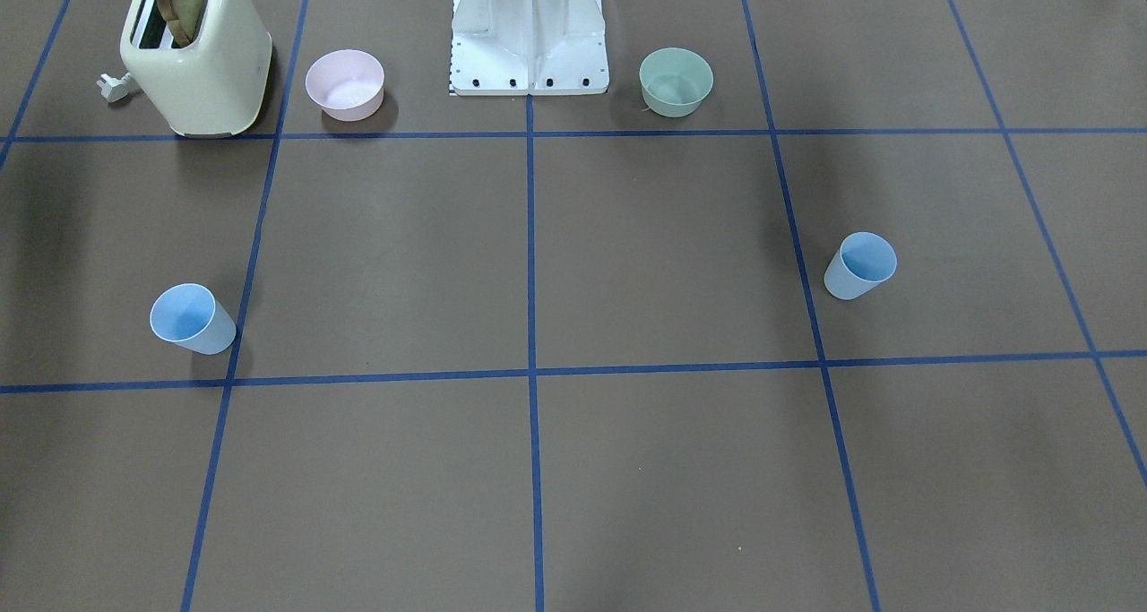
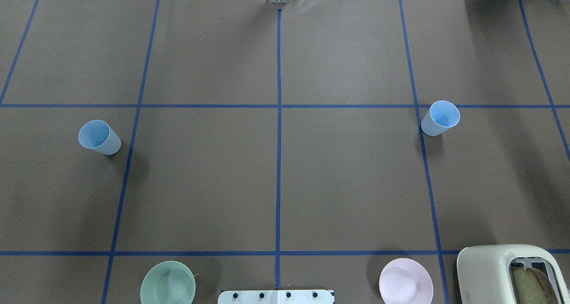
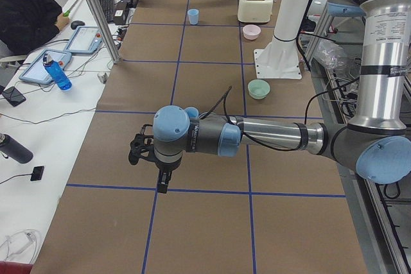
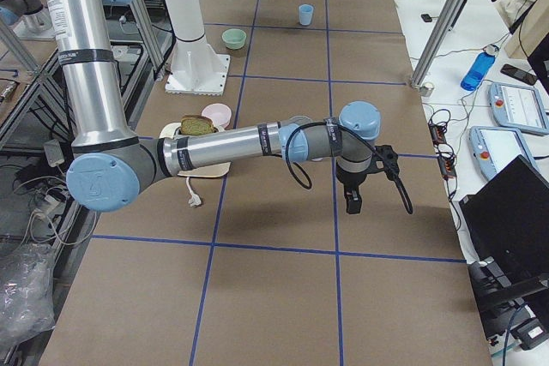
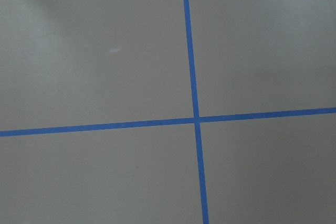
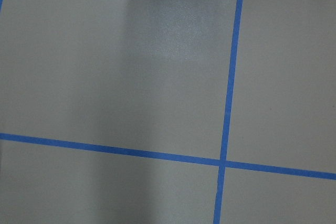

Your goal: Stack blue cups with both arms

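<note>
Near edge in the overhead view, left to right: mint-green bowl (image 2: pixel 167 287), my white base (image 2: pixel 276 297), pink bowl (image 2: pixel 405 281), cream toaster (image 2: pixel 490 268) with a slice of bread (image 2: pixel 532 284) in its slot. None of these is mine to handle.

Mid-table: left blue cup (image 2: pixel 99 138) stands upright, mouth up, on my left arm's side. Right blue cup (image 2: pixel 440 118) stands upright beside a tape crossing, on my right arm's side. The two are well apart.

Left gripper (image 3: pixel 163 183) hangs above the table, pointing down. It shows only from the side, so I cannot tell whether its jaws are apart or together. Right gripper (image 4: pixel 352 199): same, cannot tell. Both cups sit on the table, so neither is held. Both wrist views show bare paper and tape lines, no cup.

Judgement: opening step, nothing stacked. Next I need each gripper centred over its own cup, then down onto the wall. One cup gets lifted and nested squarely into the other.
</note>
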You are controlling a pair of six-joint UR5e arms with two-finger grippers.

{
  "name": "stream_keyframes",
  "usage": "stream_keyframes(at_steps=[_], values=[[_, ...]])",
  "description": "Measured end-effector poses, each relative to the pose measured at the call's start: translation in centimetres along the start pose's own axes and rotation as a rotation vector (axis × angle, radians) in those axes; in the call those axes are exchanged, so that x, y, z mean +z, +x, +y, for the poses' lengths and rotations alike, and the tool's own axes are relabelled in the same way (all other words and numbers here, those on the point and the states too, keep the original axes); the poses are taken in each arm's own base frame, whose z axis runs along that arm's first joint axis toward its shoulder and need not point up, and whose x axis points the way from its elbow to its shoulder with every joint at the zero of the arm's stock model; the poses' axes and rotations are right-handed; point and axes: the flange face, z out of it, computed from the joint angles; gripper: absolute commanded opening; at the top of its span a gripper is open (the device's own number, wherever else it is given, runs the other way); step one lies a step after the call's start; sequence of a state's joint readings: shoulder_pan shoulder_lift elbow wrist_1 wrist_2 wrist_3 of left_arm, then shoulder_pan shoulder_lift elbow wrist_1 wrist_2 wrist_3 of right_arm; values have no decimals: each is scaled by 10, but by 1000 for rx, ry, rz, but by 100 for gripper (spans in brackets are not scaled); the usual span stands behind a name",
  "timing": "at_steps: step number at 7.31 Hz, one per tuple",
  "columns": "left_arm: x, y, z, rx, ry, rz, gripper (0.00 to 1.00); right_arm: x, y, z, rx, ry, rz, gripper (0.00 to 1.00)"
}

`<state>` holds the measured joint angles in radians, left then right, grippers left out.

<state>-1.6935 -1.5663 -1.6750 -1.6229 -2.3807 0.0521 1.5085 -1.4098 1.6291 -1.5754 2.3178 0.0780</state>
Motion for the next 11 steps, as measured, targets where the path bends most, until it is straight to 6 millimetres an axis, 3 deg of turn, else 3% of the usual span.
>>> stream_keyframes(at_steps=[4, 6, 8, 11], values=[[-3, 3, 0, 11, 7, 2, 98, -5, -6, -7, -14, 13, 10, 100], [-4, 14, -3, -3, 10, 9, 98, -6, -6, -5, -4, 15, 17, 100], [12, 53, -14, -33, 15, 26, 98, -5, -15, -9, 42, 14, 11, 100], [64, 137, -21, -56, 9, 89, 98, 4, -55, -13, 70, 3, -7, 100]])
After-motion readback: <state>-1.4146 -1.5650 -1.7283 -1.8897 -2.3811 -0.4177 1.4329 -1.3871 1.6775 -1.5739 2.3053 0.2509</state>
